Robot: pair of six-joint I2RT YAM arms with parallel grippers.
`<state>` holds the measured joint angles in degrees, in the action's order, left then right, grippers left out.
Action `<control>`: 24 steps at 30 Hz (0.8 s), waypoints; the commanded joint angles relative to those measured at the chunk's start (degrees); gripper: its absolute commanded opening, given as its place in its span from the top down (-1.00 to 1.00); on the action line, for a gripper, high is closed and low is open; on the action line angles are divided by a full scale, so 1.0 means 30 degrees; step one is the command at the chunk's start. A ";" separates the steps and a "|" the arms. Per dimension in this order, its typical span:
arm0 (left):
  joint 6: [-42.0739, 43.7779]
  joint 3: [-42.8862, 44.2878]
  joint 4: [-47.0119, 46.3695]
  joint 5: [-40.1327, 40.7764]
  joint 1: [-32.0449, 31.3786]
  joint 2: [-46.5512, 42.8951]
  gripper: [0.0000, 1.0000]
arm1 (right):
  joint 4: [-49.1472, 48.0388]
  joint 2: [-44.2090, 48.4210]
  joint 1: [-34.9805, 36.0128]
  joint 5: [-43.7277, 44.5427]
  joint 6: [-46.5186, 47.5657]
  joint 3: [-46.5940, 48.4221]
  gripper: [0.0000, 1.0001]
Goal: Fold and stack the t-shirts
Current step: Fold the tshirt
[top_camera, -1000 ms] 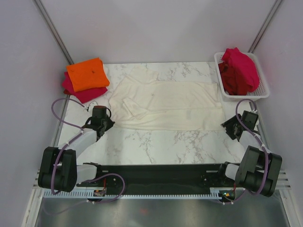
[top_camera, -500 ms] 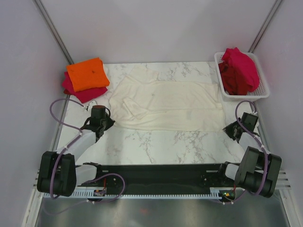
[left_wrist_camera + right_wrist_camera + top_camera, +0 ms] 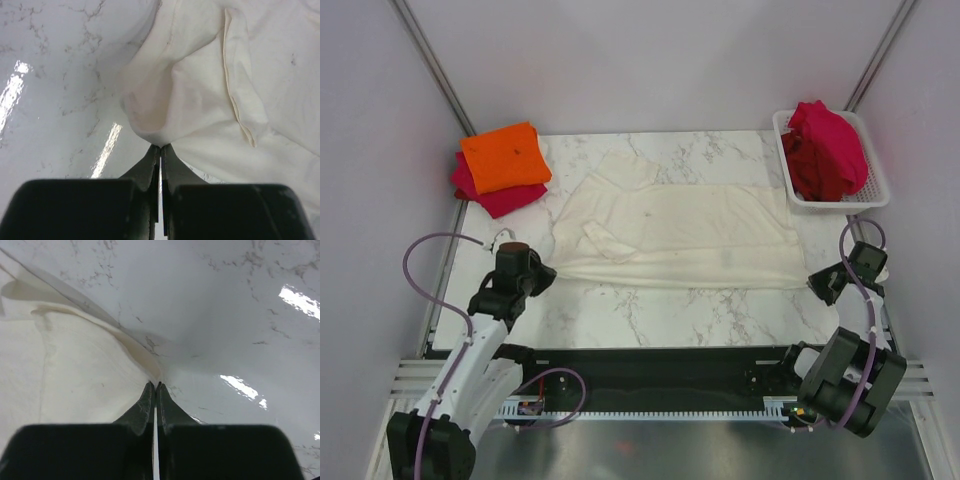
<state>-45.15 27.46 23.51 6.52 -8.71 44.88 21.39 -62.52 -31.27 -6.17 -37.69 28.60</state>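
Cream shirt: spread flat across the middle of the table, with its long side running left to right. Its near edge is drawn into an almost straight line between the two grippers. A sleeve lies folded over on its left part, and the far left end is rumpled.
Left gripper: jaws pressed together on the cream shirt's near left corner. In the wrist view the cloth gathers into a rounded bulge right at the tips.
Right gripper: jaws closed tight on the near right corner. A thin hem of cloth runs into the tips, with bare marble to its right.
Orange shirt: folded, at the far left corner of the table, well apart from the cream shirt.
Red shirt: folded, lying under the orange shirt, with its edges showing at the left and near sides.
Red shirts: an unfolded heap piled above the basket's rim. How many there are cannot be told.
Basket: white mesh, at the far right corner, just beyond the cream shirt's right end.
Table: white marble, glossy, with a bare strip between the shirt and the arm bases.
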 commanded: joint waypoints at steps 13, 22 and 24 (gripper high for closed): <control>0.0598 0.5134 0.7307 -0.3144 -0.0671 -0.3243 -1.00 | 0.1748 0.1268 -0.1414 0.1326 0.0523 0.0515 -0.95; 0.6170 0.8336 0.8250 -0.2085 -0.0671 -0.3505 -1.00 | -0.0155 0.4696 0.4491 0.0874 -0.0764 0.1683 -0.80; 0.6346 0.8015 0.7753 -0.2993 -0.0671 -0.3651 -0.99 | -0.0652 0.4206 0.8912 0.1937 -0.1204 0.3351 -0.68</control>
<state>-31.92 52.10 45.60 -0.78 -10.63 34.30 24.93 -50.26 -15.53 -3.84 -38.39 31.53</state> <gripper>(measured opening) 0.994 0.860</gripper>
